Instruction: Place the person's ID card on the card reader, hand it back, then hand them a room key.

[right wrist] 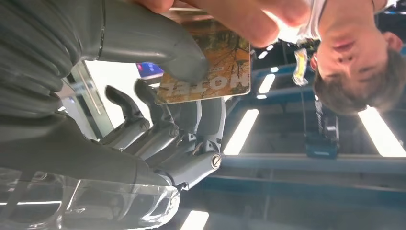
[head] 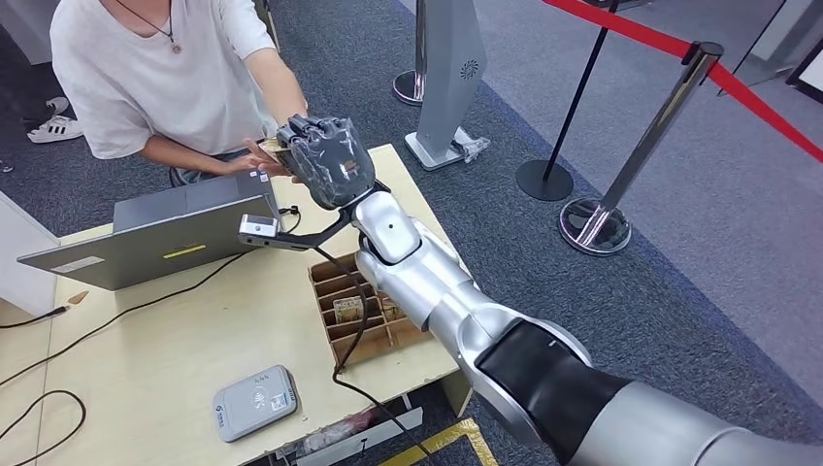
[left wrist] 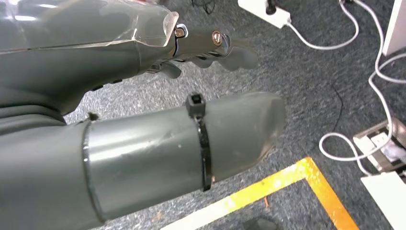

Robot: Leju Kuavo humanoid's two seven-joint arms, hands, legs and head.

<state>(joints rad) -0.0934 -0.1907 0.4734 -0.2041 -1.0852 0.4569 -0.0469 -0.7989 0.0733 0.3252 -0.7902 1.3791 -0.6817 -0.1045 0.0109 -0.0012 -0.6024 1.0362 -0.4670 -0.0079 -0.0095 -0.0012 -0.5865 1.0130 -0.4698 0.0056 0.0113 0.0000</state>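
Right robot hand point(head: 325, 160) is raised above the far edge of the counter point(head: 146, 379), its thumb point(right wrist: 158, 48) pressing a room key card point(right wrist: 210, 64) against its fingers; a person's hand point(right wrist: 239, 17) touches the card's far end. Left robot hand point(left wrist: 201, 48) hangs over the carpet with nothing in it, fingers loosely curled. On the counter, an open grey laptop point(head: 146, 238) stands at the far side near the person point(head: 165, 78). A cardboard divider box point(head: 354, 316) sits at the right edge. Nearest the counter's front edge lies the grey card reader point(head: 254, 401).
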